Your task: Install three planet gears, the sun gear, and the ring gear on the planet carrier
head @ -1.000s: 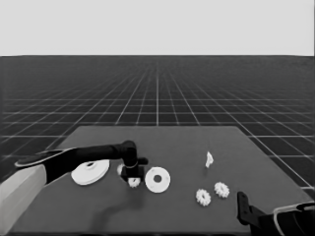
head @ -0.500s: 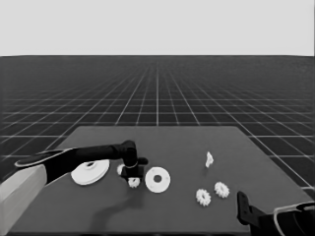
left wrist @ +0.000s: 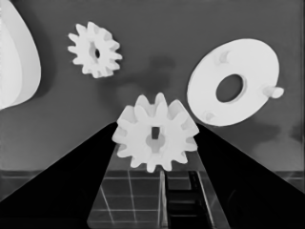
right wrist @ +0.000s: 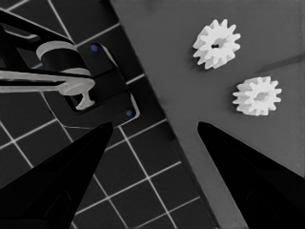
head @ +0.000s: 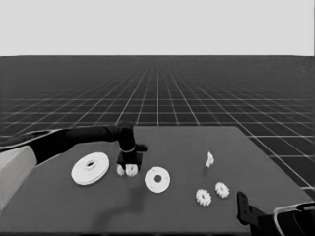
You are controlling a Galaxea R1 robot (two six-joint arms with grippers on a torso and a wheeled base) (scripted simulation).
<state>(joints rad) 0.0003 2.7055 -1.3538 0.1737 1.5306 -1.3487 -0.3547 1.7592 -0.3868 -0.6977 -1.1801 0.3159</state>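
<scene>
Left claw (left wrist: 155, 157) pinches a small white toothed planet gear (left wrist: 156, 138), bore facing the wrist camera. It hangs between the larger round part (head: 90, 168) and the smaller round part (head: 157, 179); a second gear (left wrist: 94, 49) lies just beside. Left arm reaches in level from the larger part's side. Right claw (right wrist: 155, 138) parked, spread, at the dark worktop (head: 187, 142) edge, two gears (head: 203, 197) nearby.

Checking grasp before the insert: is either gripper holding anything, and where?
Left gripper holds a planet gear, its fingers on opposite sides of the toothed rim. Right gripper holds nothing, parked off the table's corner.
</scene>
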